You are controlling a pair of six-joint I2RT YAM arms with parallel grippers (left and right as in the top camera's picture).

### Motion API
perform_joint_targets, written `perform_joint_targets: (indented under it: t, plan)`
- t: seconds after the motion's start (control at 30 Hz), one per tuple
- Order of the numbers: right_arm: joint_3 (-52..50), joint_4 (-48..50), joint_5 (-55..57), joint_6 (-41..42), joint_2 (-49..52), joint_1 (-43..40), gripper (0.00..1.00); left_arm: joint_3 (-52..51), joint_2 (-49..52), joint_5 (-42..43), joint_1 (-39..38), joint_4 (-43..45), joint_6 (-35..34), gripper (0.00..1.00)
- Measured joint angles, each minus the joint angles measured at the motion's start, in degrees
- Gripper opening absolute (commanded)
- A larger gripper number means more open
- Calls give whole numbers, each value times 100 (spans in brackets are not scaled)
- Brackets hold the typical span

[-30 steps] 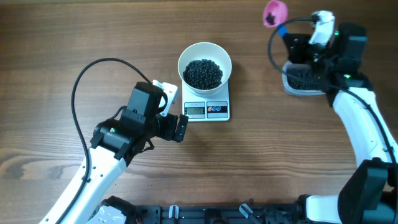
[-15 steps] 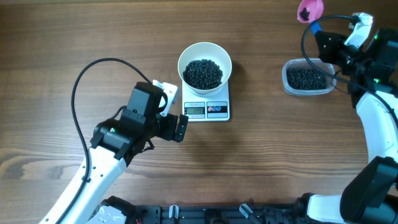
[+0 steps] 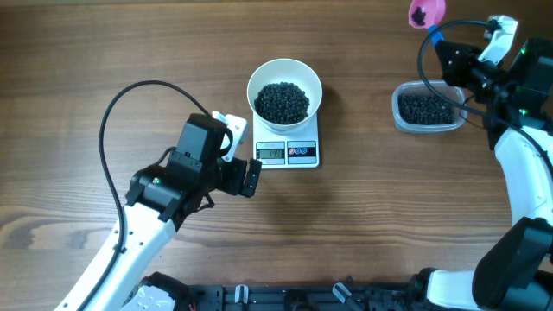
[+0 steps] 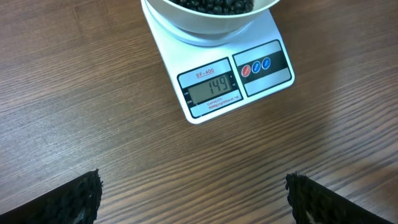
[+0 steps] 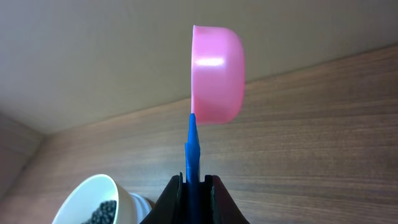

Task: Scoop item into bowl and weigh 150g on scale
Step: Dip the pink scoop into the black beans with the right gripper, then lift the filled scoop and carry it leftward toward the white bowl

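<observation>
Left fingers: my left fingers (image 3: 250, 178) are spread wide and empty. They hover over the bare worktop (image 3: 104, 52) near its middle, just on the near side of the scale's left corner. My wrist view shows only their two dark tips, one in each bottom corner.
Kitchen scale: the kitchen scale (image 4: 236, 78) lies flat around the middle of the worktop, its display edge turned toward the near edge. The grey display reads 149, and small round buttons sit beside it.
White bowl: the white bowl (image 3: 253, 86) stands upright on the scale's platform and covers its far part.
Black beads: the black beads (image 3: 282, 102) form a dark, grainy mound in the middle of the bowl, below the rim.
Plastic tub: a clear plastic tub (image 3: 397, 109) sits near the right edge, well apart from the scale. A layer of the same beads lies inside it.
Right fingers: my right fingers (image 3: 441, 43) are clenched on the scoop's blue handle (image 5: 192, 149), held in the air beyond the tub toward the far right corner.
Pink scoop: the pink scoop (image 5: 216, 74) rises straight out of my fingers, its cup held upright with the opening facing up. From overhead it sits at the far edge with a few black beads inside.
</observation>
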Motion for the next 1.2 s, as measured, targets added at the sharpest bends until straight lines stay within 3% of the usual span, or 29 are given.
perform_joint_targets:
  t: [0.67, 1.03, 1.2]
  plan:
    - [0, 400, 2, 2317, 0, 37, 4, 0, 0, 0, 0, -2, 0, 100]
    - [0, 1174, -28, 2437, 0, 501, 4, 0, 0, 0, 0, 0, 0, 100]
    - [0, 850, -402, 1663, 0, 688, 4, 0, 0, 0, 0, -2, 0, 100]
